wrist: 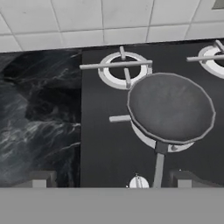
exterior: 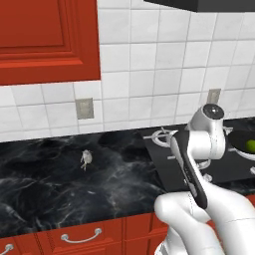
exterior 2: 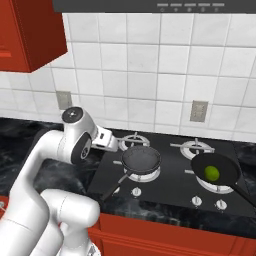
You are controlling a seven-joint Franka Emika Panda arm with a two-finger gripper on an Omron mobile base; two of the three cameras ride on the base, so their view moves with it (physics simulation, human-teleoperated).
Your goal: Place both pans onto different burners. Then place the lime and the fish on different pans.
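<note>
Left base view: fish (exterior: 86, 158) lies on the dark marble bench (exterior: 45, 184), well apart from the cooktop (exterior: 164, 159) to its right. Arm covers most of the cooktop; a rear burner (exterior: 164, 137) peeks out beside it. At far right edge the lime (exterior: 250, 145) sits in the black pan (exterior: 238, 139).

Right base view: grey-black pan (exterior 2: 141, 160) sits on the front-left burner (exterior 2: 150, 175), its long handle running down-left toward the bench edge; nothing in it. Black pan (exterior 2: 220, 172) sits on the front-right burner (exterior 2: 220, 186) w/ lime (exterior 2: 212, 173) inside, handle pointing down-right. Two rear burners, rear-left (exterior 2: 135, 140) and rear-right (exterior 2: 195, 147), are bare. Small knobs (exterior 2: 135, 191) line the cooktop's (exterior 2: 107, 172) front. Pincer (exterior 2: 106, 140) hangs just left of the grey-black pan, over the cooktop's left part, not touching it.

Hand view: grey-black pan (wrist: 170, 107) seen from above on its burner, handle toward the bottom of the frame; rear-left burner (wrist: 124, 70) behind it; marble bench (wrist: 39, 113) to the left. Two fingertips (wrist: 39, 178) stand wide apart, as far open as they go, w/ nothing between them.
</note>
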